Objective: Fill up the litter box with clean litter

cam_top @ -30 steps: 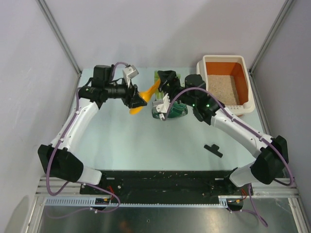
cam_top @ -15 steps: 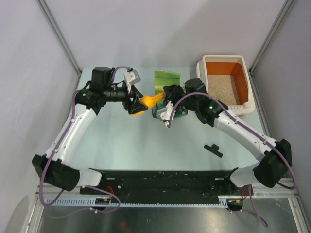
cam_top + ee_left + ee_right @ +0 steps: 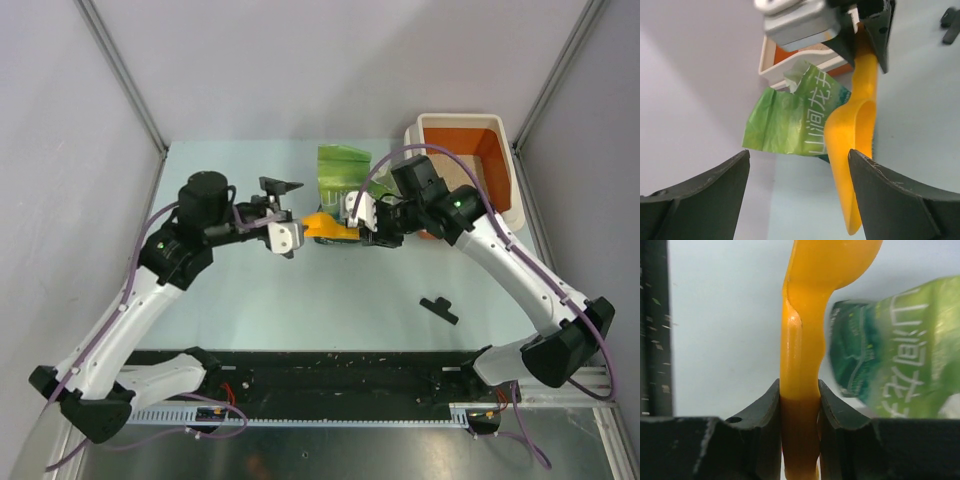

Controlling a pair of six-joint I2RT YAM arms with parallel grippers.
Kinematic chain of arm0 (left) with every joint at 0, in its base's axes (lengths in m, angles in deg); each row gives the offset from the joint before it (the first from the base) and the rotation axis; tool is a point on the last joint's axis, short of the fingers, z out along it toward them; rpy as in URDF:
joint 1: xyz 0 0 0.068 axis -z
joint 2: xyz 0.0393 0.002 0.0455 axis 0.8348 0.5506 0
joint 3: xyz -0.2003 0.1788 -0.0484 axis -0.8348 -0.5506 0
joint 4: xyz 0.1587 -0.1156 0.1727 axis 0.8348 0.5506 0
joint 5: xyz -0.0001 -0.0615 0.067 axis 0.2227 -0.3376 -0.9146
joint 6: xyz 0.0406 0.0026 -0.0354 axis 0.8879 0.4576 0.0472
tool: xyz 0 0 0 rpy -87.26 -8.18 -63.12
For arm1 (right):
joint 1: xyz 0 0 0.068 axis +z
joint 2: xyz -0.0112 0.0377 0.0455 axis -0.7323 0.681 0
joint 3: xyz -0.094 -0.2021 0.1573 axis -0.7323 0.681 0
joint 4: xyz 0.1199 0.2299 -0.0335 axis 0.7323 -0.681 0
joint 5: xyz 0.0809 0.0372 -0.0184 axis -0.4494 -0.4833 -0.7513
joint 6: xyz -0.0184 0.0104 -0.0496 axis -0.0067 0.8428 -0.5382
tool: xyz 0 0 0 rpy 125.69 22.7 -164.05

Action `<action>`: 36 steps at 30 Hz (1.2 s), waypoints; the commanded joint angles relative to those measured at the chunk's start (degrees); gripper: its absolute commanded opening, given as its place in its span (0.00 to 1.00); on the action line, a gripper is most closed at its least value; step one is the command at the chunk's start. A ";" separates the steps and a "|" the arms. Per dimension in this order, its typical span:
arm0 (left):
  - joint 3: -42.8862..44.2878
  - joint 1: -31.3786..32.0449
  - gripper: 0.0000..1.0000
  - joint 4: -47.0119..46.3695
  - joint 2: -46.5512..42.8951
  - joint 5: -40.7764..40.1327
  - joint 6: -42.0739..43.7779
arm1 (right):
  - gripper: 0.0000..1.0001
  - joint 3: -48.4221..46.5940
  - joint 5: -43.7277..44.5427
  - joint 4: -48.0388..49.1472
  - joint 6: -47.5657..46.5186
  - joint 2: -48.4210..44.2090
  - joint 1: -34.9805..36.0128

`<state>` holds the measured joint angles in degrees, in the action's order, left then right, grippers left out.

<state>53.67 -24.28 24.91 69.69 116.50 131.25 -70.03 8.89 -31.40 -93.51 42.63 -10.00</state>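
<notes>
Leftmost, the left gripper (image 3: 291, 214) hangs with its jaws spread wide, one on either side of the single yellow-orange scoop (image 3: 325, 226) without touching it. Behind the scoop lies one green bag (image 3: 340, 165), crumpled on the desk (image 3: 230, 300). Next, the right gripper (image 3: 800, 405) is clamped on the scoop's handle. One small black piece (image 3: 438, 309) lies nearer the bases. One litter box (image 3: 507, 140) sits at the desk's far right corner; the right arm partly hides the clean litter.
</notes>
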 commanded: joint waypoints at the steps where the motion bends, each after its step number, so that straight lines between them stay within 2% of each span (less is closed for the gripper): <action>1: -1.80 3.71 0.83 -1.23 2.21 -5.61 8.43 | 0.00 -4.97 -10.25 -1.43 18.33 0.61 -3.76; 7: -4.69 9.16 0.69 -3.78 4.84 -10.61 14.40 | 0.00 -7.95 -12.01 -3.01 20.00 1.75 -6.13; 12: -5.67 12.51 0.59 -9.39 6.43 -16.77 15.30 | 0.00 -8.40 -13.86 -3.88 20.54 1.84 -7.37; 16: -5.76 12.95 0.53 -11.87 6.78 -17.65 16.43 | 0.00 -6.90 -14.56 -4.33 21.15 1.05 -7.46; 24: -7.16 14.27 0.46 -13.62 10.64 -16.51 23.02 | 0.00 -6.37 -19.66 -3.45 24.66 1.83 -8.51; 27: -6.90 14.62 0.32 -14.51 12.32 -16.60 24.08 | 0.00 -7.16 -21.16 -3.45 25.37 2.45 -9.22; 29: -6.55 14.71 0.17 -14.68 13.55 -17.74 24.35 | 0.00 -7.95 -21.42 -3.62 25.02 2.36 -9.66; 30: -6.55 14.62 0.04 -14.59 13.73 -18.26 24.26 | 0.00 -8.30 -21.77 -3.88 24.67 2.02 -10.35; 32: -6.64 14.44 0.00 -14.77 13.99 -19.32 23.56 | 0.00 -8.92 -22.12 -3.28 24.84 1.75 -11.24; 35: -5.06 13.57 0.00 -14.86 14.69 -19.24 16.29 | 0.32 -10.67 -20.54 1.27 30.79 1.48 -14.04; 36: -4.18 13.13 0.00 -14.68 14.87 -19.06 10.52 | 0.53 -12.51 -20.98 2.95 35.78 1.48 -15.71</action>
<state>47.81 -10.88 6.79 83.05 96.87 151.38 -75.43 -6.83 -39.59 -69.34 46.04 -21.65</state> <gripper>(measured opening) 0.026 0.326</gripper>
